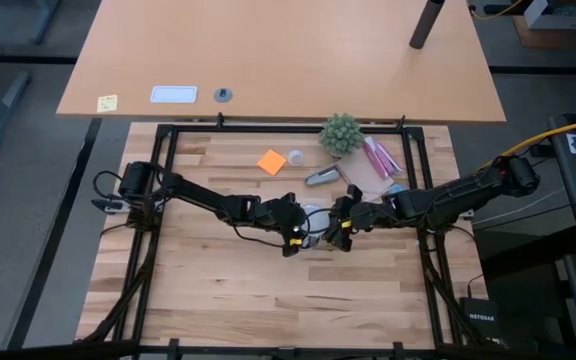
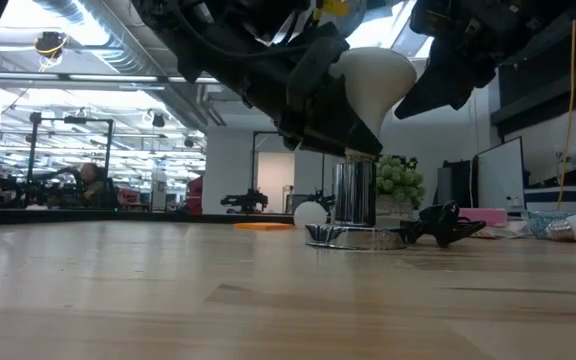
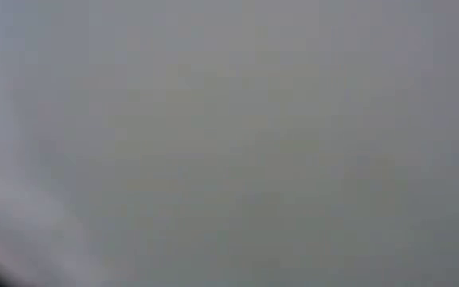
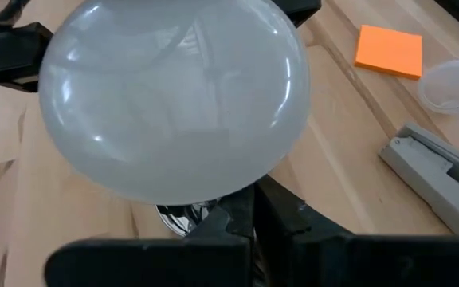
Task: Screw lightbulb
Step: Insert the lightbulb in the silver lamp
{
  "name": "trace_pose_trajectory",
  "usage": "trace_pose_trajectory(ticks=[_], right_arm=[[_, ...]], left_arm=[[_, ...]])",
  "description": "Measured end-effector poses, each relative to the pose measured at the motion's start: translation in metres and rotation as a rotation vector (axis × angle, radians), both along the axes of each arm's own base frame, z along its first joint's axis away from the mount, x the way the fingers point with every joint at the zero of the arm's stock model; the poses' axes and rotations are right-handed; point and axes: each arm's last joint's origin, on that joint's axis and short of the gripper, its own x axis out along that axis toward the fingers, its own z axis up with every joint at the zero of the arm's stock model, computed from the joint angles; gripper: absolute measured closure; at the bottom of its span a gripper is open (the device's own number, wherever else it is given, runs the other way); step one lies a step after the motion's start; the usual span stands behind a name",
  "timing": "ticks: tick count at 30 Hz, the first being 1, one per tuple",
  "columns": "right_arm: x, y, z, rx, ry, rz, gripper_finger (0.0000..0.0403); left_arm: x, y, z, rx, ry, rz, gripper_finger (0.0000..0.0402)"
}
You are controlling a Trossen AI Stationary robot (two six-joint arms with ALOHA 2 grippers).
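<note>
The lightbulb (image 2: 373,80), white and frosted, stands neck down over the upright silver socket (image 2: 353,192) of a shiny round base (image 2: 353,237) at the table's middle. Its neck meets the socket's top. My left gripper (image 1: 301,225) comes from the table's left and holds the bulb's neck. The left wrist view is filled with grey blur. My right gripper (image 4: 245,227) is shut and stands close beside the bulb (image 4: 174,96) on its right. Below the bulb, a bit of the base (image 4: 183,217) shows. My left gripper pinches the bulb's neck between its two fingers, one finger (image 4: 6,52) on each of two opposite sides. It comes slanting down from the table's left. The bulb is nearly upright, head up, its neck (image 2: 363,150) at the socket's top. My right gripper: I cannot tell whether it touches the bulb.
Behind the base lie an orange sticky note (image 1: 271,161), a grey oblong metal object (image 1: 321,177), a small clear cup (image 4: 453,84), a potted plant (image 1: 341,133) and pink packets (image 1: 380,158). A black cord (image 2: 438,225) runs off the base toward the right.
</note>
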Motion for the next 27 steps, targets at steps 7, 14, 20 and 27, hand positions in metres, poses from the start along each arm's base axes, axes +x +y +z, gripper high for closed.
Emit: trace_pose_trajectory(ticks=[7, 14, 20, 27], right_arm=[[0.0001, 0.0, 0.0001, -0.001, -0.002, -0.002, 0.0397], [0.0004, -0.0001, 0.0005, 0.0, -0.007, -0.002, 0.0397], [0.0003, 0.0, 0.0004, 0.0, -0.005, -0.002, 0.0397], [0.0002, 0.0, 0.0003, -0.001, -0.004, -0.002, 0.0397]], left_arm=[[-0.0008, -0.0001, -0.001, 0.079, 0.018, -0.049, 0.0249], [-0.0008, -0.0001, -0.001, 0.111, 0.019, -0.069, 0.0249], [-0.0009, -0.0001, -0.0011, 0.111, 0.019, -0.069, 0.0249], [-0.0008, -0.0001, -0.001, 0.111, 0.018, -0.068, 0.0249]])
